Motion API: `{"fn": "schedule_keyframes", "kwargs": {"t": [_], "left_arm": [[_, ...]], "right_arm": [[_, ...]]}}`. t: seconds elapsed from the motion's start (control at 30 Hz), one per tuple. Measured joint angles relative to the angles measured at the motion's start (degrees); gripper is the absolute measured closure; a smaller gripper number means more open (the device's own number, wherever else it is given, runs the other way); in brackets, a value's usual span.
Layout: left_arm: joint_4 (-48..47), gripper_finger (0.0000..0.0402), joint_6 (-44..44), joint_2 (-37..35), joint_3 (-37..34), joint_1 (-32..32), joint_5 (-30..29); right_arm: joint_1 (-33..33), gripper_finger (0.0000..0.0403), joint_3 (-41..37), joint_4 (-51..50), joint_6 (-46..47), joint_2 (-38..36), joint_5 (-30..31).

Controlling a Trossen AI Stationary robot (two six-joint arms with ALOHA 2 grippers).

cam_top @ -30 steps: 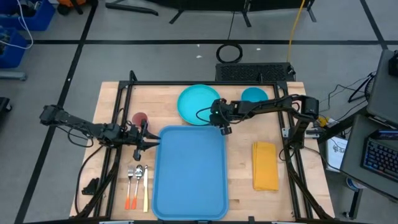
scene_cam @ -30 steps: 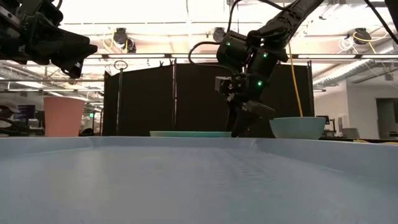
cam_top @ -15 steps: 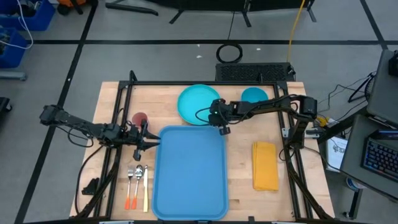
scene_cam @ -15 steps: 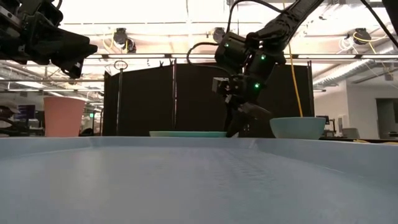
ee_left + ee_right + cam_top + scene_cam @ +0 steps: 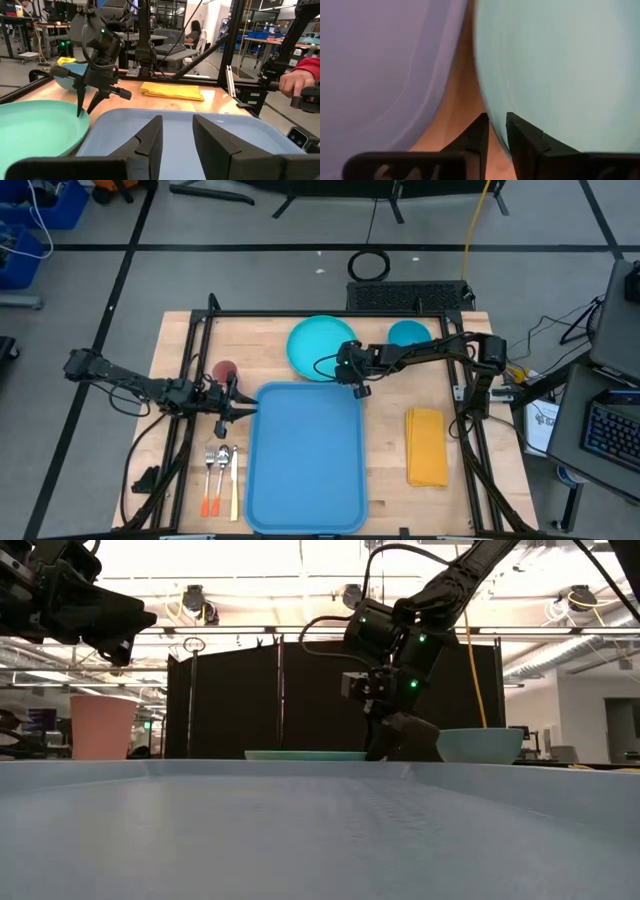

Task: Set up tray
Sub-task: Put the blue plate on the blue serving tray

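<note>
The blue tray (image 5: 305, 455) lies flat at the table's middle. The turquoise plate (image 5: 318, 347) lies flat just beyond its far edge. My right gripper (image 5: 358, 387) points down at the plate's near right rim (image 5: 489, 112). It is open by a narrow gap, one finger (image 5: 522, 137) over the plate and the other (image 5: 477, 132) over the bare wood. It also shows in the left wrist view (image 5: 85, 111). My left gripper (image 5: 240, 408) waits slightly open and empty at the tray's left edge, clear of the table (image 5: 177, 135). My right gripper has its fingers on either side of the plate's near right rim (image 5: 489, 112), coming from above and pointing down. I cannot tell whether they touch it. The plate lies flat on the table.
A turquoise bowl (image 5: 408, 333) stands right of the plate. A folded yellow napkin (image 5: 427, 445) lies right of the tray. A pink cup (image 5: 224, 370) and cutlery (image 5: 220, 478) are left of the tray. A person's hand (image 5: 295, 82) shows beyond the table's right side.
My right gripper has gone down and a little toward the table's left edge, onto the plate's near rim. The plate has shifted slightly to the right; the tray has stayed where it was.
</note>
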Motion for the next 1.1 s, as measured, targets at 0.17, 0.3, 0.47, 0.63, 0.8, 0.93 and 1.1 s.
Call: {"fn": "schedule_keyframes", "kwargs": {"t": [0.17,0.3,0.47,0.63,0.8,0.93,1.1], "left_arm": [[0.0,0.0291,0.0,0.0,0.0,0.0,0.0],[-0.3,0.0291,0.0,0.0,0.0,0.0,0.0],[-0.3,0.0291,-0.2,0.0,0.0,0.0,0.0],[-0.3,0.0291,-1.2,0.0,0.0,0.0,0.0],[-0.3,0.0291,-1.3,0.0,0.0,0.0,0.0],[-0.3,0.0291,-1.4,0.0,0.0,0.0,0.0],[-0.3,0.0291,-1.4,0.0,0.0,0.0,0.0]], "right_arm": [[0.0,0.0395,0.0,-0.2,-0.2,0.1,2.5],[0.1,0.0398,0.0,0.1,0.8,0.1,5.7],[1.1,0.04,0.0,-0.1,0.0,-0.3,8.9],[3.2,0.0401,0.0,-0.4,0.6,-2.3,9.0],[5.9,0.0401,0.0,-1.1,3.7,-5.7,9.0],[8.9,0.0402,0.0,-1.7,6.3,-8.1,8.8],[13.5,0.0402,0.0,-2.0,8.2,-8.9,8.3]]}}
